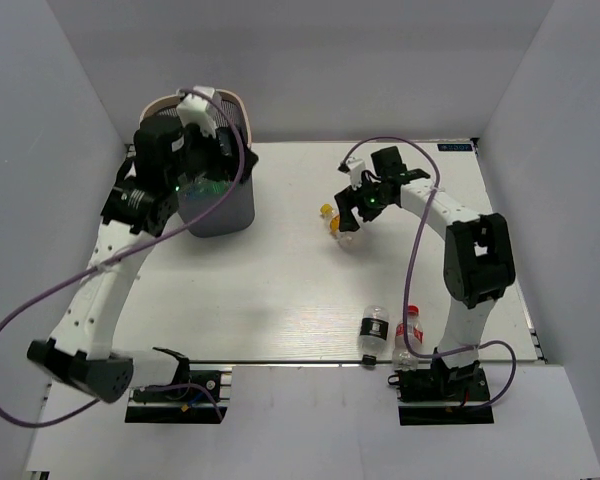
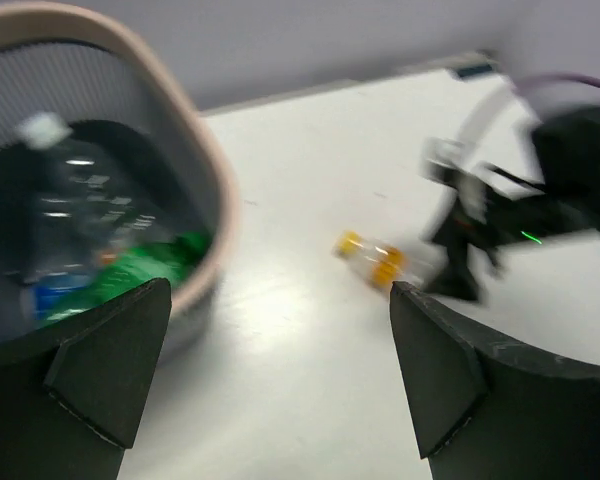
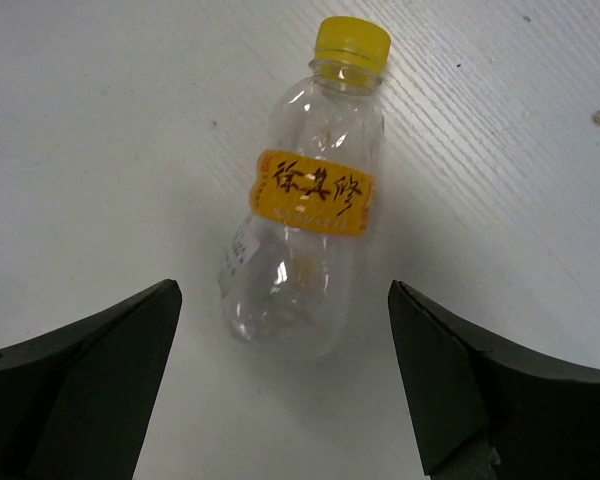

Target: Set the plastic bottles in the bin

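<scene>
Here, right end effector (image 3: 282, 300) wide apart, empty, above yellow-capped bottle (image 3: 305, 215); left end effector (image 2: 278, 290) likewise by bin (image 2: 223, 190).

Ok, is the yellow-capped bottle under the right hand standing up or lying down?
Lying down: the yellow-capped bottle shows its full length flat on the table, framed by the open right hand, which isn't gripping it.

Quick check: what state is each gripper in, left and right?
Left gripper: open, empty, next to the bin.
Right gripper: open, straddling the yellow-capped bottle, not touching it.
</scene>
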Controlling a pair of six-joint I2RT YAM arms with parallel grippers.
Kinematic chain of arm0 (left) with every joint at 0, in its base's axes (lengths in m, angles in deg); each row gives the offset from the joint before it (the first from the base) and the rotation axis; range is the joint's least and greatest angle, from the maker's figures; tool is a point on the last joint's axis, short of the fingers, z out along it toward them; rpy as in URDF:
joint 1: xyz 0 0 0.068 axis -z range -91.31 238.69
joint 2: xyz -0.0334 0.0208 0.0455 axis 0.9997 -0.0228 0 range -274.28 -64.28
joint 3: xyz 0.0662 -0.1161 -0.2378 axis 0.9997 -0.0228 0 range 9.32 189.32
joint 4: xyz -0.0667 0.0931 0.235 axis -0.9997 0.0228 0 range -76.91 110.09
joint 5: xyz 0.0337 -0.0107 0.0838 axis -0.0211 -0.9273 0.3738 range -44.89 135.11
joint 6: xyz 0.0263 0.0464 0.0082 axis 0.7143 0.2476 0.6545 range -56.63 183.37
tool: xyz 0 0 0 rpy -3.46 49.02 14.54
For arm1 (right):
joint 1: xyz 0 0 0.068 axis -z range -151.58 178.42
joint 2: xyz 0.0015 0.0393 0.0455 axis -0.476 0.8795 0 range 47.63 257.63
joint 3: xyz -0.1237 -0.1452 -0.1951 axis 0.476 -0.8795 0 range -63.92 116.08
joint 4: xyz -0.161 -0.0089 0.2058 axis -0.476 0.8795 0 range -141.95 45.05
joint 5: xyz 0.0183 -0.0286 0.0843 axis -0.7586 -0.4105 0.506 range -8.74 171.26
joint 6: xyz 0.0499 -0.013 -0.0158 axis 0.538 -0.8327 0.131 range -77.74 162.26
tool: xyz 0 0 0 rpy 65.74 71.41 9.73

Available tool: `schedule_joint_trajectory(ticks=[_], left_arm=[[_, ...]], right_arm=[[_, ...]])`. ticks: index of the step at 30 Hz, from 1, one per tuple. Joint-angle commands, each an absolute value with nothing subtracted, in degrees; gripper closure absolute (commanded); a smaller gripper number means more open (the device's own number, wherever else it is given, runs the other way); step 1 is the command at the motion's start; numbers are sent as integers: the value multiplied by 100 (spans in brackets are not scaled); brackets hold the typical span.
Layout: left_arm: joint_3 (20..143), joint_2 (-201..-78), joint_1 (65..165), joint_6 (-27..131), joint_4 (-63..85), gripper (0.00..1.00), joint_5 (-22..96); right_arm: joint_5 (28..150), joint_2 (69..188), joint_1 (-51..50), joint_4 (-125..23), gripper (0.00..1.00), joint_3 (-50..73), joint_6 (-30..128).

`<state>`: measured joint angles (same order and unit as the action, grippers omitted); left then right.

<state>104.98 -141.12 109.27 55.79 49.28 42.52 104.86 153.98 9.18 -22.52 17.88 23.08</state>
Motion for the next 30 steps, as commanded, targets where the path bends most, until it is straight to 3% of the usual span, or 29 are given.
schedule_joint_trajectory(ticks=[1,7,13,16,17,21,24,30], left_arm=[[9820,-13427,10979,5432,4904,0,2545],[8186,-12467,11084,4940,4957,0,2245],[7489,-12018,11137,4641,4939,0,2244],[7112,-11913,11189,4570,4992,0,2173],[6998,-11912,11190,4570,4940,0,2095],[6296,-11859,11303,4508,4869,0,1928],[5935,-11859,11374,4403,4650,0,1770],[5336,-11921,11594,4298,4280,0,1716]], right_arm=[[10218,15784,847,-2444,10,2133,2476],[9973,16319,663,-2638,10,2238,2538],[9832,16637,583,-2576,14,2256,2477],[9928,16611,618,-2401,31,2283,2416],[10024,16576,627,-2340,46,2300,2337],[10393,16128,671,-1744,84,2650,1950],[10841,15680,645,-1427,92,3350,1730],[11869,15363,390,-1994,95,5336,2142]])
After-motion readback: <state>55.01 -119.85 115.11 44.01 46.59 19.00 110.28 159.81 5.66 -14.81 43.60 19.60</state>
